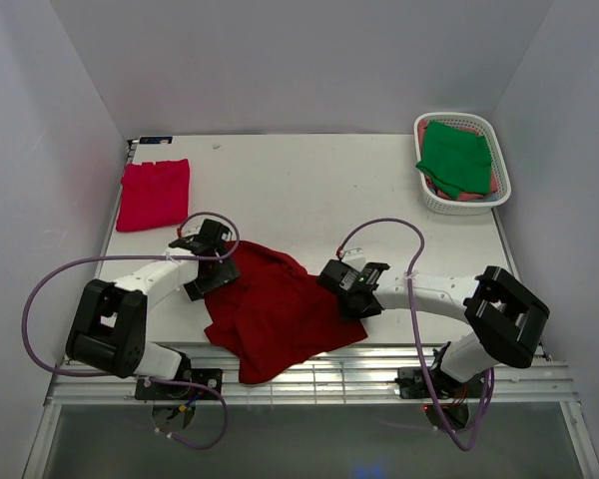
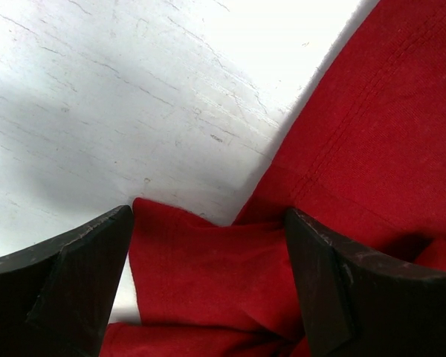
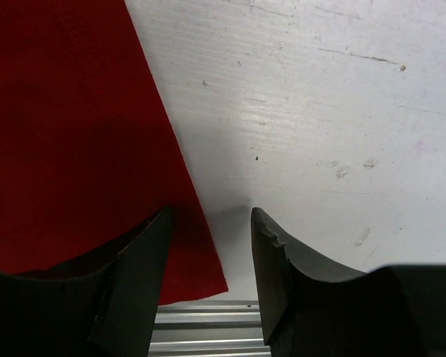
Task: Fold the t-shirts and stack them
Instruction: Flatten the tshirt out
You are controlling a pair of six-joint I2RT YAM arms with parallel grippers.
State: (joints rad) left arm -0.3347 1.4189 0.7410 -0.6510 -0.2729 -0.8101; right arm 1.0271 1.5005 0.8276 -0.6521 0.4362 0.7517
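Pinkish-red t-shirt (image 1: pixel 154 194) folded, far left of surface (image 1: pixel 309 190). Dark red t-shirt (image 1: pixel 280 309) rumpled at near edge, not yet folded. Green t-shirt (image 1: pixel 454 157) in basket (image 1: pixel 434 203). Left claw (image 2: pixel 208 223) released, straddling a red fold. Right claw (image 3: pixel 212 216) released at the hem. Roughly a third done.

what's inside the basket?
A green shirt on top, filling most of the basket. Pinkish cloth peeks out beneath it; how much, or anything else under there, is covered.

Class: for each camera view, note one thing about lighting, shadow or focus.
Top external: even light, sharp throughout. Left wrist: the table is brightly lit; the near fingers are dark and soft. Right wrist: a shadow falls across the dark red t-shirt.
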